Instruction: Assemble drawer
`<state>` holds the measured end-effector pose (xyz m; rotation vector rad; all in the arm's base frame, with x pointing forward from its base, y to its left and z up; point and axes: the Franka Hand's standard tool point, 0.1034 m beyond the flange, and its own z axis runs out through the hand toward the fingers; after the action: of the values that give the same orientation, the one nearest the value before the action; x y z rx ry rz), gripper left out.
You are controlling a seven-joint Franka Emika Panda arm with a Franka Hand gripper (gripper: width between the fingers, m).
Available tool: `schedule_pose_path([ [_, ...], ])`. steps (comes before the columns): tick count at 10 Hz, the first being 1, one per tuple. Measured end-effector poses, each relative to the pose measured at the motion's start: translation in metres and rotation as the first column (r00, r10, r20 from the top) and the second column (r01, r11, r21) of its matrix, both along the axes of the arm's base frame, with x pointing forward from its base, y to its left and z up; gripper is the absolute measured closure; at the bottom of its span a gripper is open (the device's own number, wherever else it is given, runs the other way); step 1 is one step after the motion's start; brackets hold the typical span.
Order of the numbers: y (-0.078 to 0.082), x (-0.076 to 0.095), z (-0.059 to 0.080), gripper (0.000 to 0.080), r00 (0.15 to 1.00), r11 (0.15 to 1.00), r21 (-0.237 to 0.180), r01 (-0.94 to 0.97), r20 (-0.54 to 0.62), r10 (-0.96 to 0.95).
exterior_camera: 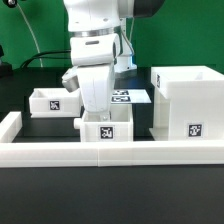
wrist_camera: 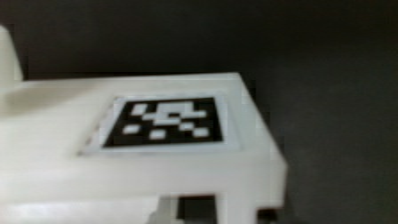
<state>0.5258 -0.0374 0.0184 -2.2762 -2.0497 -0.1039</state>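
The drawer is in three white tagged parts in the exterior view. The tall housing (exterior_camera: pixel 188 100) stands at the right. One small open-top tray (exterior_camera: pixel 50 100) sits at the left. A second tray (exterior_camera: pixel 108 129) sits in the middle, against the long low wall. My gripper (exterior_camera: pixel 96 116) is lowered right onto this middle tray, its fingers at the middle of the tray's front wall. The arm hides the jaws. In the wrist view the tray (wrist_camera: pixel 71 120) fills the blurred picture very close, its tag (wrist_camera: pixel 166 123) facing the camera. I cannot tell whether the fingers grip it.
A long low white wall (exterior_camera: pixel 150 152) runs across the front of the black table, with a short arm (exterior_camera: pixel 10 125) at the exterior view's left. The marker board (exterior_camera: pixel 130 97) lies behind the middle tray. Cables and a green backdrop are at the back.
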Motion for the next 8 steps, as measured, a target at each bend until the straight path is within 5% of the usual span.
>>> schedule_pose_path([
  [4,-0.001,-0.001,-0.001,0.0758,1.0,1.0,0.0,-0.007,-0.005,0.007],
  [8,0.018,0.01,0.003,0.0758,0.996,0.997,-0.001,-0.083,-0.029,0.083],
])
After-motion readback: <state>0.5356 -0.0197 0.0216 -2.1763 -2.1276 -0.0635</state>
